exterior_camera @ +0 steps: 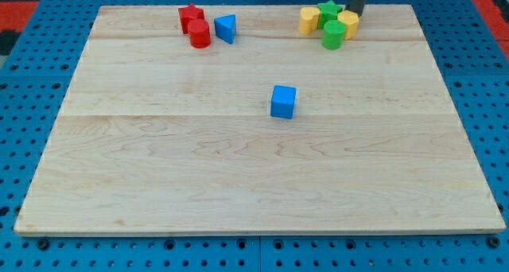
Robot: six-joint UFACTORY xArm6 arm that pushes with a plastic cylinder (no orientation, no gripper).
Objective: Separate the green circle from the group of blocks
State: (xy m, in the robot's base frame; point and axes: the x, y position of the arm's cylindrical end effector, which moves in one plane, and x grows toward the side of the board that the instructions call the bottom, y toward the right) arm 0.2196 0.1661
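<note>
The green circle point(333, 33), a short cylinder, sits near the view's top right in a tight group with a green star point(328, 12), a yellow block point(309, 20) on its left and a yellow block point(348, 23) on its right. My tip point(353, 15) comes down from the view's top edge and rests at the upper right of that group, against the right yellow block and just above and right of the green circle.
A red block point(190, 17), a red cylinder point(200, 34) and a blue triangle point(226, 28) cluster at the view's top left. A blue cube point(283, 102) stands alone near the middle. The wooden board point(254, 184) lies on a blue pegboard.
</note>
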